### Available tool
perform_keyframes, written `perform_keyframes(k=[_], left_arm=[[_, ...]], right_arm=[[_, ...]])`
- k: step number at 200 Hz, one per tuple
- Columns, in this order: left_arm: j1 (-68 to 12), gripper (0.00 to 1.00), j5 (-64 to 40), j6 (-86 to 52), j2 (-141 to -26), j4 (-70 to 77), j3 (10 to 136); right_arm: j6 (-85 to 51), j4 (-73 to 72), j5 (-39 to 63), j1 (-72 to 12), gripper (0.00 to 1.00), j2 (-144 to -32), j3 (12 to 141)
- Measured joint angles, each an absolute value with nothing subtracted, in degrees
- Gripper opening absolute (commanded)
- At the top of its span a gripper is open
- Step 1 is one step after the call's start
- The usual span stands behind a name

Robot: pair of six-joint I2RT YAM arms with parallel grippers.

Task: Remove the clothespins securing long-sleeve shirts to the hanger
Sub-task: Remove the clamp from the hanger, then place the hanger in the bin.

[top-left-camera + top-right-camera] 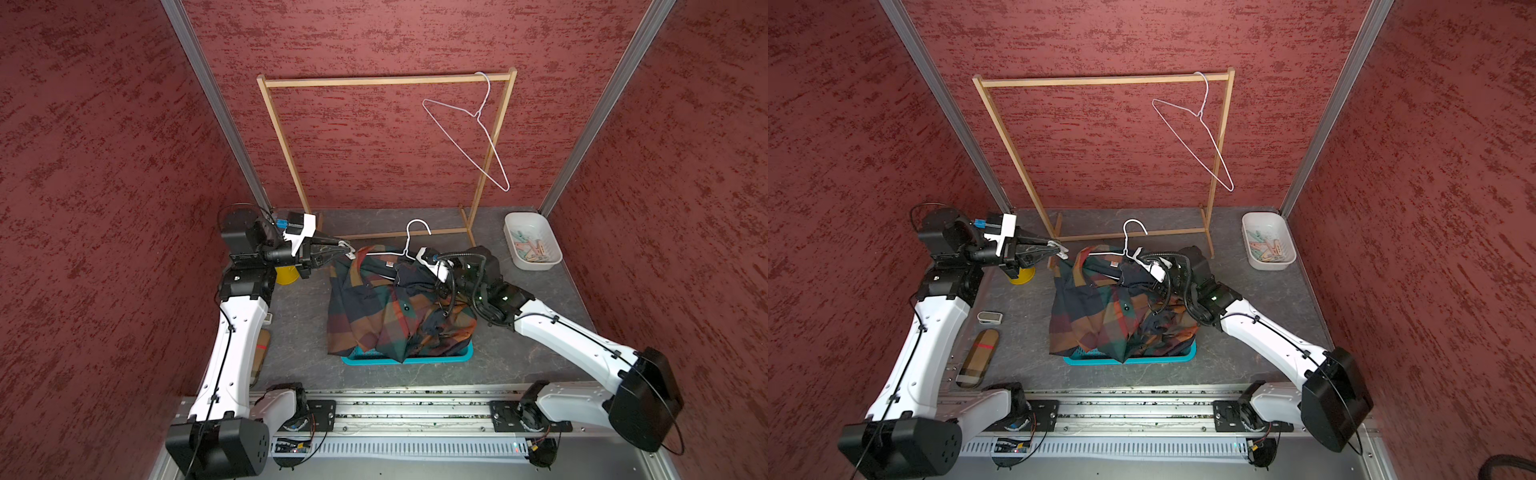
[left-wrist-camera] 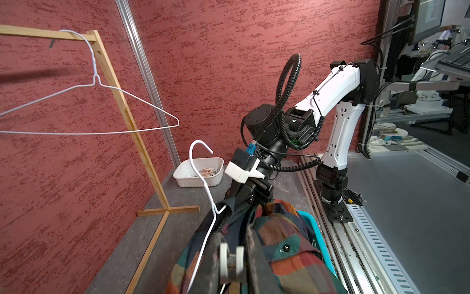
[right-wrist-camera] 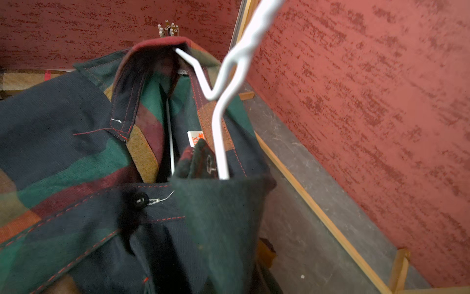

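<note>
Over grey tabletop's (image 1: 299,332) far edge, left tool (image 1: 342,248) pinches a whitish clothespin (image 1: 350,254); right tool (image 1: 409,268), clamped on shirt (image 1: 374,316), steadies hanger (image 1: 407,241).

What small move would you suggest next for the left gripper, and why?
Probably carry the whitish clothespin toward the white tub: the left gripper pinches it, seemingly clear of the plaid shirt, and other clothespins lie in that tub.

Robotics laboratory test cell: red textured partition walls (image 1: 374,145) on silver aluminium corner posts (image 1: 216,104), grey stone-patterned worktop (image 1: 299,332), white-and-black robot arms (image 1: 237,345) mounted on slotted aluminium rail (image 1: 415,409); black monitor (image 2: 429,17) and grey keyboard (image 2: 457,57) beyond.
</note>
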State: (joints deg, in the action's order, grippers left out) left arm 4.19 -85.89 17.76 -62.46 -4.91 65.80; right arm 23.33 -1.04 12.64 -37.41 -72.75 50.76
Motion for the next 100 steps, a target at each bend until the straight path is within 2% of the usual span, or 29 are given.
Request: perform_keyframes(k=[53, 89, 100], left_arm=[[-3.2, 0.0, -74.6, 16.1, -59.1, 1.8, 62.1], [-7.9, 0.0, -66.3, 16.1, -58.9, 3.1, 61.4], [-9.2, 0.0, -63.8, 16.1, -58.8, 3.5, 61.0]], right_arm=[[14.2, -0.5, 10.1, -37.4, 0.01, -73.9, 45.7], [10.0, 0.2, 7.0, -37.4, 0.33, -75.6, 45.7], [9.0, 0.9, 5.7, -37.4, 0.4, -75.8, 45.6]])
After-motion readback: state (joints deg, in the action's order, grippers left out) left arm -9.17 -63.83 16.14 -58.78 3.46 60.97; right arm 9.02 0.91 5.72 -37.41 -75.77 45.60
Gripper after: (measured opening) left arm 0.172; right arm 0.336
